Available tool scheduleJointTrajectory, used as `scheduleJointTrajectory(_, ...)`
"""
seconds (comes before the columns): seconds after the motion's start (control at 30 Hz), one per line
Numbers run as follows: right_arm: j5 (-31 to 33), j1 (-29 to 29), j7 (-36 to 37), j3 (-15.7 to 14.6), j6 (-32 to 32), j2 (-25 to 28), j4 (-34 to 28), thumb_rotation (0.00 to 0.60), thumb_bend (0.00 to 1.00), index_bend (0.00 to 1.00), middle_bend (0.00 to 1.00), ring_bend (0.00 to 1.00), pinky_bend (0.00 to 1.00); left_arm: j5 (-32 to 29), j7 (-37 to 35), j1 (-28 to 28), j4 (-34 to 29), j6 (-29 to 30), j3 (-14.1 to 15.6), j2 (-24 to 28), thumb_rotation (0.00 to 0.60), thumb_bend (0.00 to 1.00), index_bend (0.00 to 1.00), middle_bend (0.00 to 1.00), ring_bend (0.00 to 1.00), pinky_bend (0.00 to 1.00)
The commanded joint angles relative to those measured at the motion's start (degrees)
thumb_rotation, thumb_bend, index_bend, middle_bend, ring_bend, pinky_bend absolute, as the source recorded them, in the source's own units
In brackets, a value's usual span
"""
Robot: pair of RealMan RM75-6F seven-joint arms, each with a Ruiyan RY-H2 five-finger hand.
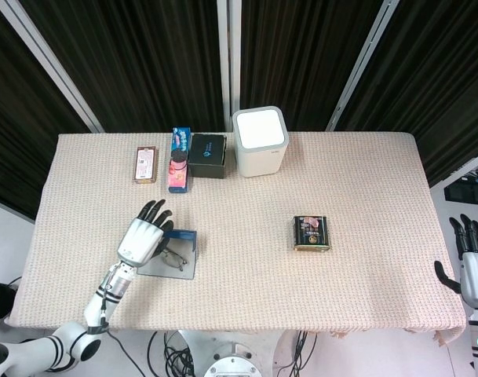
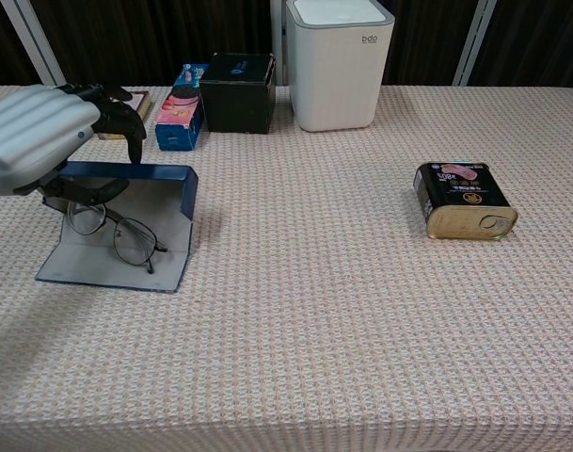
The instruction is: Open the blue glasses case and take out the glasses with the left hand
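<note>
1. The left hand (image 1: 142,236) sits at the lower left of the head view, its forearm rising from the bottom edge; the dark fingers (image 1: 155,210) fan apart and point toward the top of the frame.
2. In the chest view the same hand arches over the far left end of the blue glasses case (image 2: 126,224), fingertips curling down beyond the raised lid; it is not holding the glasses (image 2: 112,232) — they lie loose on the flap below.
3. The right hand (image 1: 474,259) shows only in the head view, at the right edge off the table (image 1: 364,181), fingers apart and upright, holding nothing.
4. Both views show the lid standing upright along the case's far side and the glasses lying on the open flap.
5. The case lies at left-centre of the table, long axis left to right, opening toward the bottom of the frame — the glasses run slightly diagonally across it.
</note>
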Motion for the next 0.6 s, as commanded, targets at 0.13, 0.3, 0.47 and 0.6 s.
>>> scheduleJointTrajectory(0.13, 0.11, 0.02, 0.03, -0.03, -0.17, -0.02, 0.12, 0.600, 0.28, 0.00, 0.00, 0.00, 0.00, 0.72, 0.20, 0.66, 2.13, 2.25, -1.03, -1.48, 0.600, 0.41, 0.58, 0.28, 0.10, 0.16)
scheduleJointTrajectory(0.3, 0.17, 0.06, 0.02, -0.07, -0.34, -0.06, 0.12, 0.600, 0.28, 0.00, 0.00, 0.00, 0.00, 1.79, 0.76, 0.53, 4.21, 2.12, -0.68, -2.04, 0.600, 0.41, 0.58, 0.28, 0.10, 0.16)
scheduleJointTrajectory(0.47, 0.25, 0.04, -0.05, -0.08, -0.37, 0.03, 0.03, 0.600, 0.28, 0.00, 0.00, 0.00, 0.00, 2.94, 0.71, 0.51, 6.40, 2.64, -0.41, -2.95, 0.600, 0.41, 0.58, 0.28, 0.10, 0.15)
scheduleJointTrajectory(0.6, 0.34, 0.03, 0.02, -0.05, -0.41, 0.04, 0.08, 0.600, 0.28, 0.00, 0.00, 0.00, 0.00, 3.17, 0.27, 0.59, 7.43, 2.91, -0.58, -3.29, 0.600, 0.41, 0.58, 0.28, 0.10, 0.15)
